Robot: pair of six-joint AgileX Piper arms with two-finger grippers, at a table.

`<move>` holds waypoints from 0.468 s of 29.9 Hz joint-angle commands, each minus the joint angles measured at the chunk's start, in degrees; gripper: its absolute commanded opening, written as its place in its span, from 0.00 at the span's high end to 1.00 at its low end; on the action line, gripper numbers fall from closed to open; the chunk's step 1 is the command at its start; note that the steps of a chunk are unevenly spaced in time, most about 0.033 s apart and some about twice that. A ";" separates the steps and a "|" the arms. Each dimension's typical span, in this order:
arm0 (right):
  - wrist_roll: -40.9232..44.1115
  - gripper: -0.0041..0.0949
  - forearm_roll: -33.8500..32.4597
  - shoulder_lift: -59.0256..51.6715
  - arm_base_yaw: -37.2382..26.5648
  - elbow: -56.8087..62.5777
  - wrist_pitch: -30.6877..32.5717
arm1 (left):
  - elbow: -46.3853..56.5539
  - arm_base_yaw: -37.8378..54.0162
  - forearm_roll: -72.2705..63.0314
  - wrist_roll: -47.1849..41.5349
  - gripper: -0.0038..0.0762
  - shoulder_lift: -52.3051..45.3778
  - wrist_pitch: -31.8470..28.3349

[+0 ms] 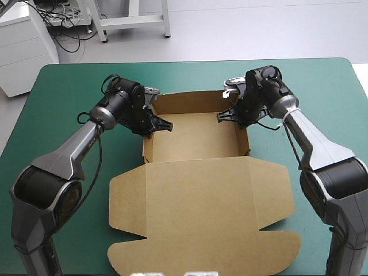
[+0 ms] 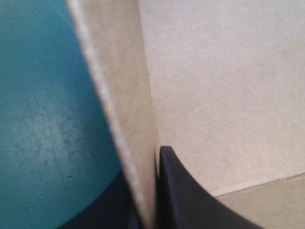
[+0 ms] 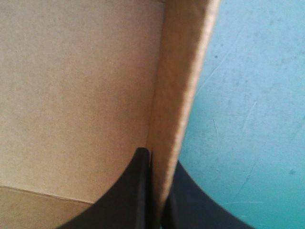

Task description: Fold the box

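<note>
The brown box (image 1: pixel 195 138) stands as an open tray at the middle of the table, its walls raised and its wide lid (image 1: pixel 201 213) lying flat toward the near edge. My left gripper (image 1: pixel 154 122) is shut on the box's left wall (image 2: pixel 125 109), one black finger (image 2: pixel 190 195) inside the tray and one outside. My right gripper (image 1: pixel 233 115) is shut on the right wall (image 3: pixel 176 95) in the same way, with one finger (image 3: pixel 128 195) inside against the board. Both grips sit near the middle of the tray's side walls.
The teal-green cover (image 1: pixel 57 98) lies bare to the left, right and far side of the box. The lid's rounded flaps (image 1: pixel 126 195) reach close to the table's near edge. A white cabinet stands beyond the far left corner.
</note>
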 commanded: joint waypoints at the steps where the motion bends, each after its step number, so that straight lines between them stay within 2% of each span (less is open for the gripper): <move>1: -3.23 0.98 0.78 -2.89 0.35 -1.38 0.80 | -1.74 0.02 -0.82 3.60 0.92 -2.63 0.73; 4: -5.03 0.97 0.78 -2.89 0.35 -1.38 0.80 | -1.74 0.02 -1.29 4.85 0.92 -2.08 1.60; 7: -5.03 0.94 1.39 -2.89 0.35 -1.38 0.80 | -1.74 0.02 -2.43 4.85 0.84 -1.99 1.35; 10: -5.46 0.84 2.11 -2.89 0.35 -1.38 0.80 | -1.74 0.02 -2.58 4.85 0.65 -1.99 2.29; 13: -6.87 0.65 2.39 -2.89 0.35 -1.38 0.80 | -1.74 0.02 -1.47 4.85 0.43 -1.99 4.27; 14: -6.87 0.56 2.39 -3.00 0.35 -1.38 0.80 | -1.74 0.02 -1.39 4.85 0.37 -2.11 4.42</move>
